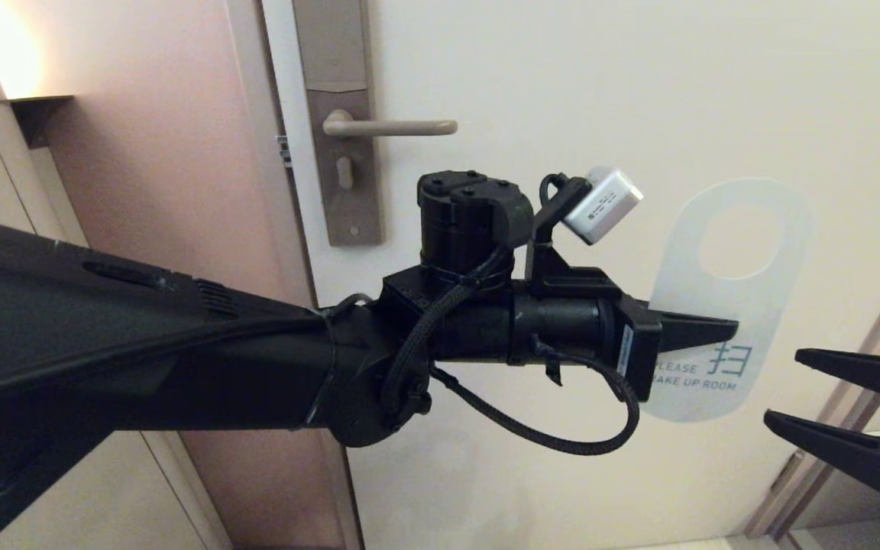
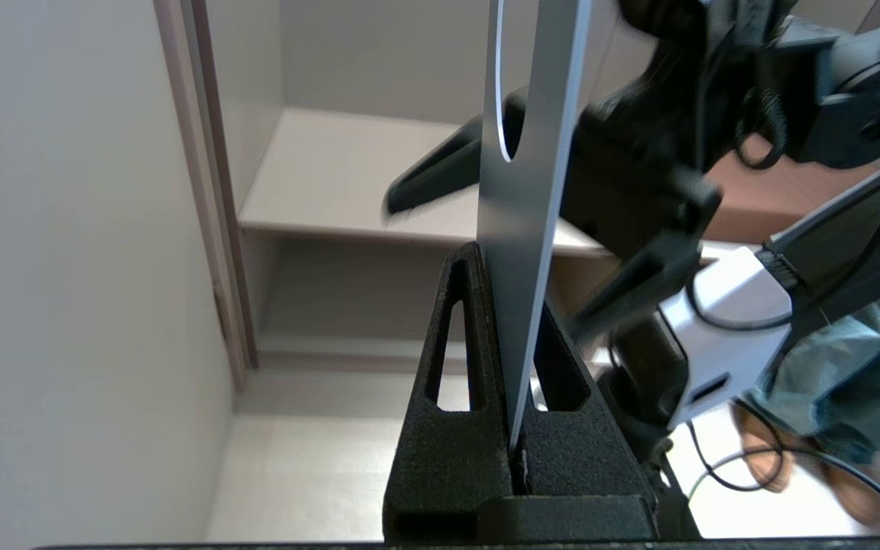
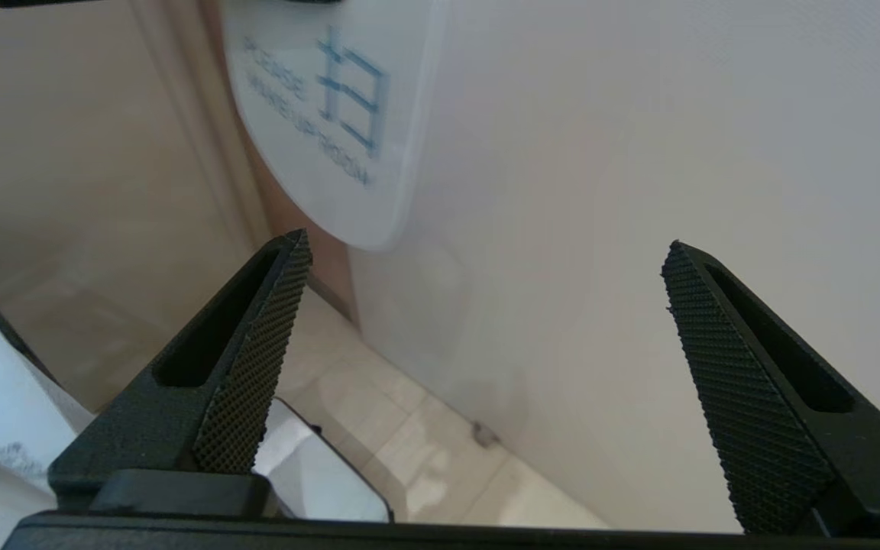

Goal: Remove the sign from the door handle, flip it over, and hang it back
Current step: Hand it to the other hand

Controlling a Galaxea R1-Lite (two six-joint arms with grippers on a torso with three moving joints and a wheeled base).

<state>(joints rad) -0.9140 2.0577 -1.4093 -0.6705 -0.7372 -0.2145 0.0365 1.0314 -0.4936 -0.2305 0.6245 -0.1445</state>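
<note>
Head view: the left gripper (image 1: 703,330) pinches the sign (image 1: 723,305) below and right of the door handle (image 1: 390,126), white "MAKE UP ROOM" face toward the camera. The handle is bare. Holding the card clear of the door probably leaves room for the turn-over. The right gripper (image 1: 795,386), jaws spread, waits right of the sign.

Left wrist view: the sign (image 2: 524,229) stands edge-on, clamped between the closed fingers (image 2: 455,397).

Right wrist view: both fingers (image 3: 257,367) stand wide apart near the sign's (image 3: 333,114) rounded lower end, not touching it. Pale door and tiled floor lie beyond.
</note>
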